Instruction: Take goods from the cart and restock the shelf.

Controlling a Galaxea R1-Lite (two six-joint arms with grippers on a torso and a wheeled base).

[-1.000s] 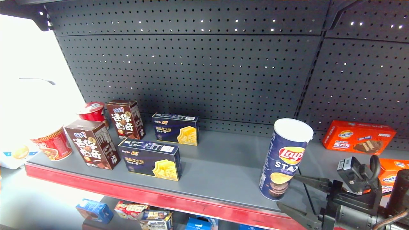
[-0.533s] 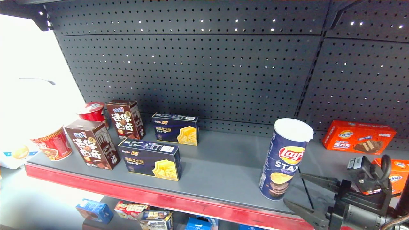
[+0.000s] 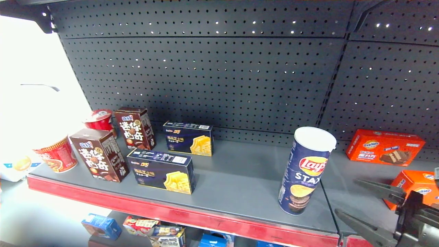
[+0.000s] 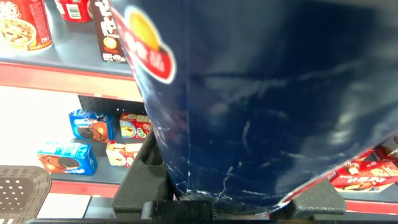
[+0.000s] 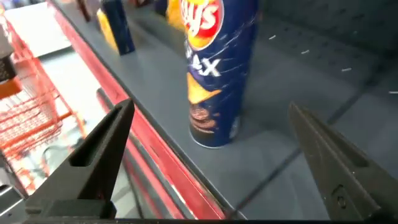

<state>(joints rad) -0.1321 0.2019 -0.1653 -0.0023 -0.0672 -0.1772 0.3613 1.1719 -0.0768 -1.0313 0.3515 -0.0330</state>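
On the shelf [image 3: 240, 178], a front noodle cup [image 3: 56, 156] stands at the front-left corner with a rear noodle cup [image 3: 99, 119] behind it. To their right come a front tall box [image 3: 100, 154] and rear tall box [image 3: 134, 127], then a front flat box [image 3: 162, 170] and rear flat box [image 3: 188, 138]. The chip can [image 3: 306, 170] stands upright near the front edge, right of centre, well apart from the flat boxes. The right gripper [image 3: 346, 196] is just right of it, not touching, jaws spread, and a rear wafer box [image 3: 384, 146] and front wafer box [image 3: 416, 187] occupy the right end. A chip bag [image 4: 267, 93] sits between the left gripper's [image 4: 233, 202] fingers.
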